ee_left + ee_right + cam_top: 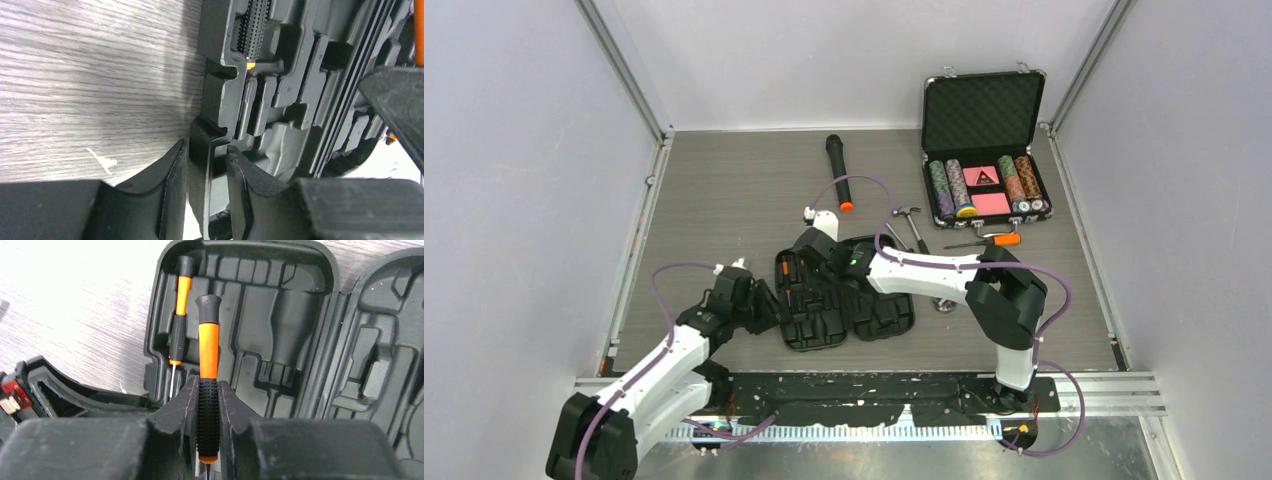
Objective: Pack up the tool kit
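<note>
1. At left edge of tool kit, open and flat mid-surface: left jaws narrow, straddling case rim; pads not closed on it.
2. Inside left half of case: seated screwdriver in its slot, long axis running away from right wrist.
3. Just right of it: right jaws clamped on knurled grip of held screwdriver, parallel to the seated one, above the tray. Judged next: straight descent into neighbouring slot; right arm nearer.
</note>
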{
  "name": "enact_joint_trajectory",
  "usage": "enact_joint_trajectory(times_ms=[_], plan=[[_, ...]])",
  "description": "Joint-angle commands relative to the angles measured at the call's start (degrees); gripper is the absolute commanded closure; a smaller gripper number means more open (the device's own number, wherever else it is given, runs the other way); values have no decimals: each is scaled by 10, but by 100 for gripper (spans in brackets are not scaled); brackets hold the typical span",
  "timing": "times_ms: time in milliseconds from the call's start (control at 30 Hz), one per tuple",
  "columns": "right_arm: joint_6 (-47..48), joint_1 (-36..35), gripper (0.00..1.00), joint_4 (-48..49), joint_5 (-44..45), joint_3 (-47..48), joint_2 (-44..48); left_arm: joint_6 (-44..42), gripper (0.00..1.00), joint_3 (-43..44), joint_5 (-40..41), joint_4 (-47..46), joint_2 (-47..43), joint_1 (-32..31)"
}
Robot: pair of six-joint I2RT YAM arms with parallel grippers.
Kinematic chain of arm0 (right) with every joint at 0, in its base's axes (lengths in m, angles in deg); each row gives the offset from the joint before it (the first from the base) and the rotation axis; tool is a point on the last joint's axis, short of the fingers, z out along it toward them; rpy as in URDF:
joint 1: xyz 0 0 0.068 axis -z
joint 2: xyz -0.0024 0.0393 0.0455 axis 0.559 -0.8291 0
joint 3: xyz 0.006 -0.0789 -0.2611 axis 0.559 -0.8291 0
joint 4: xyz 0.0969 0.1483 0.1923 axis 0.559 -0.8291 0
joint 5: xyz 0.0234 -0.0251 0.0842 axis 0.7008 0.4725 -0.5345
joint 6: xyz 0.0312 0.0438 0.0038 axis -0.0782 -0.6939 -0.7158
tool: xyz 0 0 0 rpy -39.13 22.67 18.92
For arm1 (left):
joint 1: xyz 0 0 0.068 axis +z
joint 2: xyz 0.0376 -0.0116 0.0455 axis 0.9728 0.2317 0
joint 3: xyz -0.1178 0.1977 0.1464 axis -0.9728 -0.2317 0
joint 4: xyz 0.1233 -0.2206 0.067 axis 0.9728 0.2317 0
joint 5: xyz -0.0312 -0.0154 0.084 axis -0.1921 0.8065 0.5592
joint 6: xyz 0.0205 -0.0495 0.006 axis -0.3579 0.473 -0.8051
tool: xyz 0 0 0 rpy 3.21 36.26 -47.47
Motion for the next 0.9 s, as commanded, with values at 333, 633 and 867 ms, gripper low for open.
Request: enact_joint_trajectory(times_ms=[333,633,867], plan=[[-68,-25,77,29,58,31,-38,34,63,-49,-34,-22,-90,2],[-69,-27,56,43,68,29,-52,36,61,-51,-27,-31,-95,2],[-48,-26,60,47,92,17,-39,29,61,-53,-6,-20,-114,1]])
